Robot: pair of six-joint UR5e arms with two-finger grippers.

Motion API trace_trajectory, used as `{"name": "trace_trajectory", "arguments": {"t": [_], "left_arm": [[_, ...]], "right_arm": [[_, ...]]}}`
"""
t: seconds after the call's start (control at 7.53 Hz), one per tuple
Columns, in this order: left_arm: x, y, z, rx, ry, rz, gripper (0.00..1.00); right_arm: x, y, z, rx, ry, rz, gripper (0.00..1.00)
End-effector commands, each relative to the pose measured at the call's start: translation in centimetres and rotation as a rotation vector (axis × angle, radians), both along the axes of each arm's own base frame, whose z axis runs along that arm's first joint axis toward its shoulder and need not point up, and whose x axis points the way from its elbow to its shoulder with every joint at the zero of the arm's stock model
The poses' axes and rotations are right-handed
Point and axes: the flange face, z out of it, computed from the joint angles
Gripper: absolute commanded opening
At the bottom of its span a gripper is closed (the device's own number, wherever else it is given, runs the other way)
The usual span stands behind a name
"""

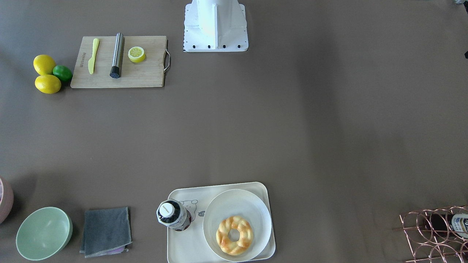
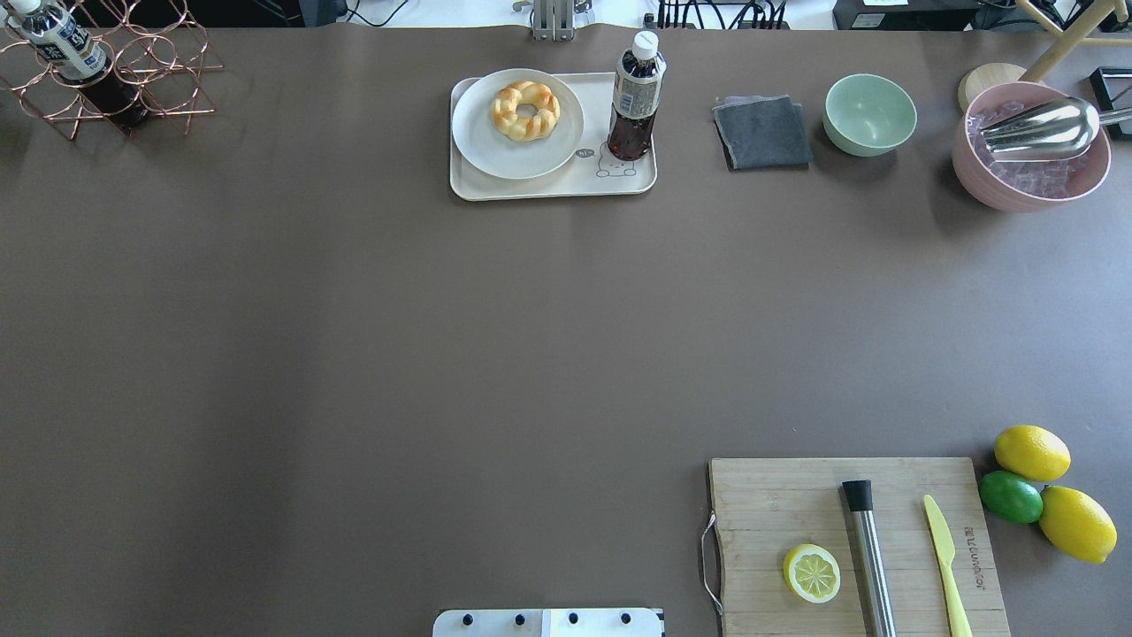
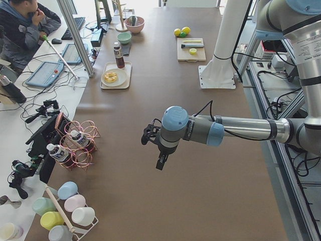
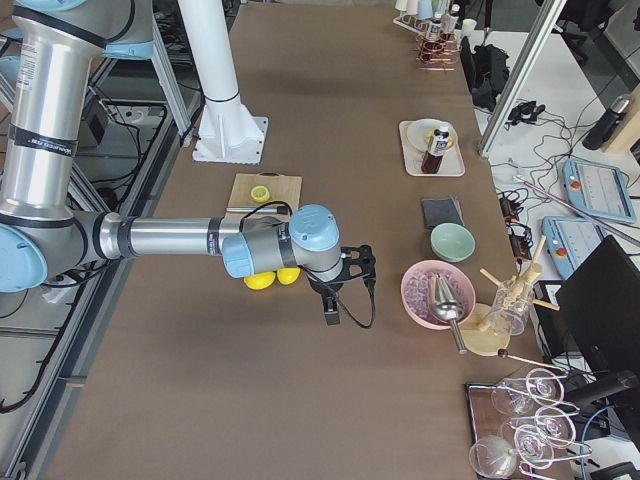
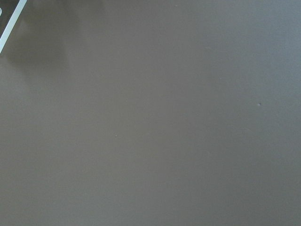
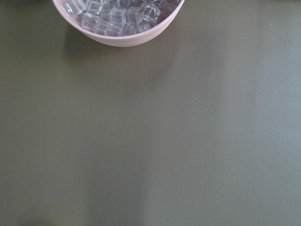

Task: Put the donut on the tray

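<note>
Lying flat with its hole facing up, the donut (image 2: 525, 111) sits on the round white plate (image 2: 482, 146), which rests on the left part of the tray (image 2: 548, 189) at the upper centre of the overhead view. The donut touches the plate only, not the tray's own floor. It is close to round, so it has no real long axis, only a slight stretch across the frame, and its braid ridges run around the ring. It looks light and probably soft with a bumpy skin, so a hard squeeze might dent it. A gentle pinch from above across one side of the ring seems the safest hold. Bare tray floor shows right of the plate, crowded by the dark drink bottle (image 2: 634, 97). The left gripper (image 3: 161, 161) and right gripper (image 4: 331, 312) hang over bare table, well apart from the tray. Whether their fingers are spread or closed cannot be told.
</note>
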Motion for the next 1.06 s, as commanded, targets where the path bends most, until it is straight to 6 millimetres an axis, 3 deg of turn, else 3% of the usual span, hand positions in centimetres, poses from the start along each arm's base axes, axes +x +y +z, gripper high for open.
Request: {"name": "trace_trajectory", "arguments": {"t": [0.0, 0.66, 0.93], "left_arm": [[0.0, 0.1, 0.0, 0.001, 0.001, -0.001, 0.97], [-0.8, 0.2, -1.4, 0.033, 0.003, -0.023, 0.97], [-1.1, 0.3, -0.9, 0.055, 0.003, -0.031, 0.97]], "right_arm": [[0.0, 0.1, 0.1, -0.003, -0.002, 0.000, 1.00], [0.5, 0.3, 0.0, -0.004, -0.010, 0.012, 1.00], [0.6, 0.1, -0.1, 0.001, -0.010, 0.014, 1.00]]}}
